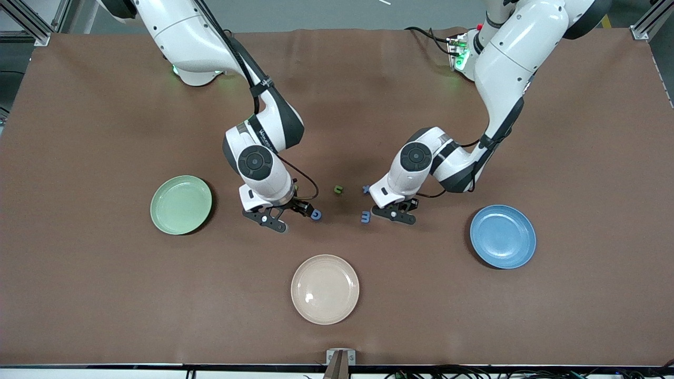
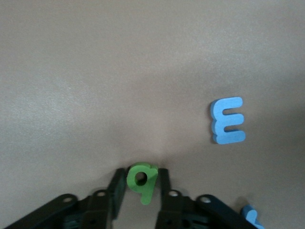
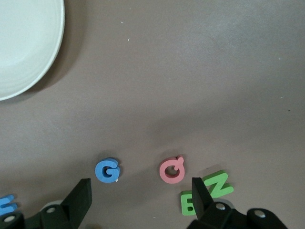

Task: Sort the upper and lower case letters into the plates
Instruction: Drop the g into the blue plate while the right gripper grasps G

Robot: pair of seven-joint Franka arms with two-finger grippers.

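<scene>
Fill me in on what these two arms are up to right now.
They are sorting foam letters between plates. The left gripper is closing on a small green letter down at the table, beside a blue E. The right gripper hangs open low over a blue G and a pink Q. The green plate and blue plate hold nothing yet.

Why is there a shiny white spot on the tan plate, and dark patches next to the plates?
Front view: a lamp overhead glints off the cream-beige plate; the green plate and blue plate each cast a thin dark shadow along one edge. Right wrist view: the same cream-beige plate looks washed-out white with a soft shadow beside it.
</scene>
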